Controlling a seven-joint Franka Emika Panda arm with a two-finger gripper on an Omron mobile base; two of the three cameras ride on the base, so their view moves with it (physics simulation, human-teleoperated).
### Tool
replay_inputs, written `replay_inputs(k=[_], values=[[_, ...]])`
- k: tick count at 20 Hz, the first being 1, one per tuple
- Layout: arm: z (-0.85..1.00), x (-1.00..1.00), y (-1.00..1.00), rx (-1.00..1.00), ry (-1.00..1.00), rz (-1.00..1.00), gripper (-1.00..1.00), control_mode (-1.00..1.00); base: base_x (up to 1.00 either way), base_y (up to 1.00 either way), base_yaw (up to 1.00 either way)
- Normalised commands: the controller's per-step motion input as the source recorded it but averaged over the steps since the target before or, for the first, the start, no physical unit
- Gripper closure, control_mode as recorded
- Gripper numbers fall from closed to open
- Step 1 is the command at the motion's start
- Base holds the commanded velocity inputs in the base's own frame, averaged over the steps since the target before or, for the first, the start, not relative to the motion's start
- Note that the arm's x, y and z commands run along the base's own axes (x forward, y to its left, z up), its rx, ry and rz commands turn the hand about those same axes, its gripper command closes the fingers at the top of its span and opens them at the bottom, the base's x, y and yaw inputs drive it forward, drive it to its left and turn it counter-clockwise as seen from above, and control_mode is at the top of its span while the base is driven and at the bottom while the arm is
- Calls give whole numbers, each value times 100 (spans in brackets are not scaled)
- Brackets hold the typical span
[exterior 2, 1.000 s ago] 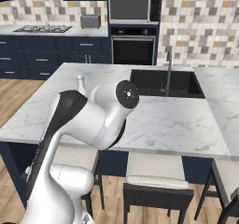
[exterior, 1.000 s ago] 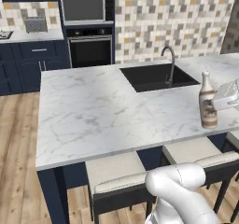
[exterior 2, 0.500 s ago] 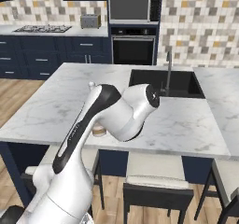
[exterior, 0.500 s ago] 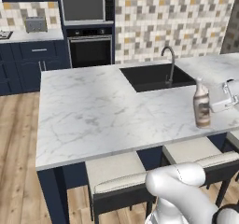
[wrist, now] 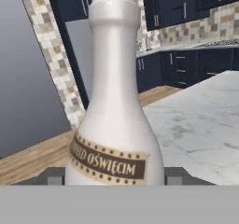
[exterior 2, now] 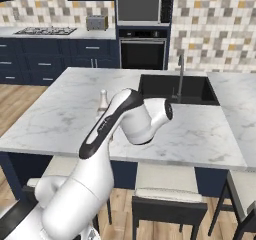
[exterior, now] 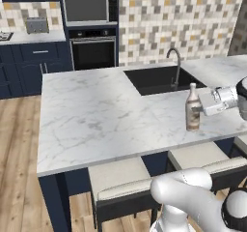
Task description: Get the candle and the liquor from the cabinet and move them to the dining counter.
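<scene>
In the left base view the liquor (exterior: 193, 108) was upright above the dining counter near its front edge, pinched by the tool (exterior: 201, 106); the hand view showed it close, so release called for straight spreading, no tilt.

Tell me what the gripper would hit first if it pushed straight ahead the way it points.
The liquor: it is held above the dining counter right in front of the gripper, apparently between its fingers already.

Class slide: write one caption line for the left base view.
Gripper holds the liquor bottle upright above the marble dining counter beside the black sink.
</scene>
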Motion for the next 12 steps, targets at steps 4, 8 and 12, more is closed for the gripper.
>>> replay_inputs(k=[4, 8, 12], values=[[-32, 52, 18, 12, 0, 0, 100, -100, 0, 0, 0], [-36, 43, 20, 3, -4, 0, 100, -100, 0, 0, 0], [-32, 35, 20, 0, -11, 1, 100, -100, 0, 0, 0]])
